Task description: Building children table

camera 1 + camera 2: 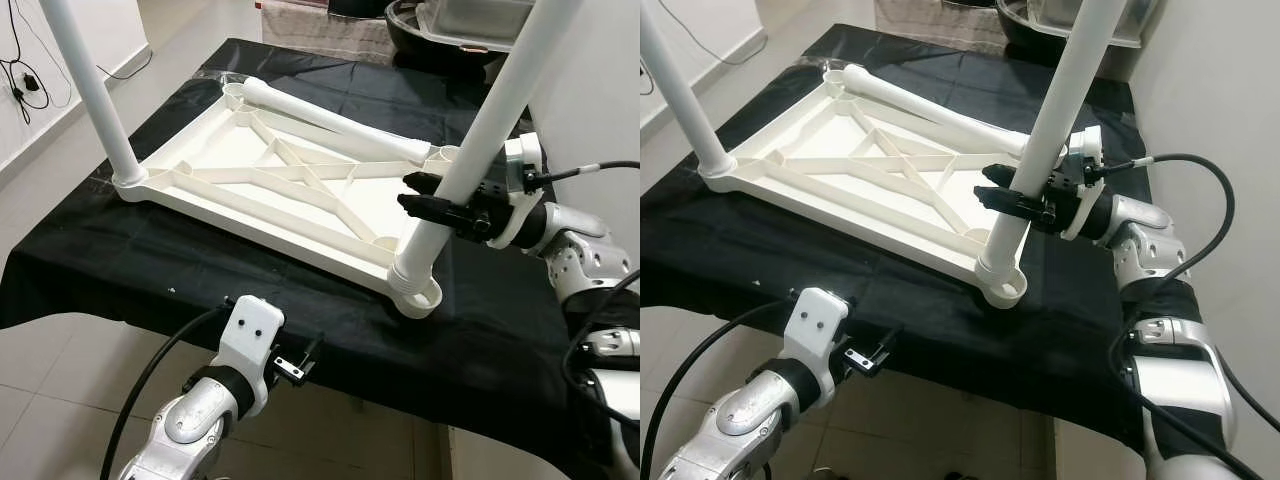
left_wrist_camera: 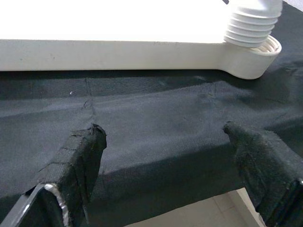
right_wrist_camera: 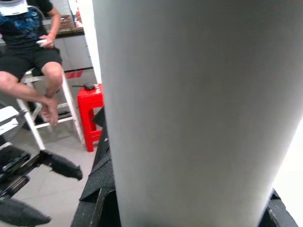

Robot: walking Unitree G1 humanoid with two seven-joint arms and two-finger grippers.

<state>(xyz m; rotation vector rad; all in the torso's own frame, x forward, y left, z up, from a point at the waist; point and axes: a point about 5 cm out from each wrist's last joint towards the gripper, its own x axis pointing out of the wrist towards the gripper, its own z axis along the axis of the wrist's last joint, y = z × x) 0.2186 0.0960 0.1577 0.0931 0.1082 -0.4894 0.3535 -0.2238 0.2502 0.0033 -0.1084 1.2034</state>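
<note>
While the white tabletop [image 1: 270, 185] is lying upside down on the black cloth [image 1: 120, 270], ribs facing up, we are working at its near right corner, where a white leg [image 1: 470, 150] is held over the corner socket [image 1: 415, 290] and leaning away to the upper right. Our right gripper [image 1: 432, 195] is closed around this leg just above its ribbed base, fingers reaching in from the right, so the leg's long axis is running nearly upright across the grip. In the right wrist view the leg [image 3: 194, 113] is sitting right against the camera.

Another leg [image 1: 90, 85] is standing at the left corner, and a third leg [image 1: 335, 122] is lying flat along the far edge of the frame, well apart from both arms.

Our left gripper [image 1: 297, 362] is hanging open and empty at the cloth's near edge, its fingers [image 2: 78, 161] pointing at the tabletop's near edge [image 2: 113, 54] and the threaded corner beyond.

We judge the coming move depends on bringing the leaning leg square to its socket; the right arm is already on it, and the left is much farther away.

A person [image 3: 28, 42] is sitting on a stool beside a red stool [image 3: 90, 113].
</note>
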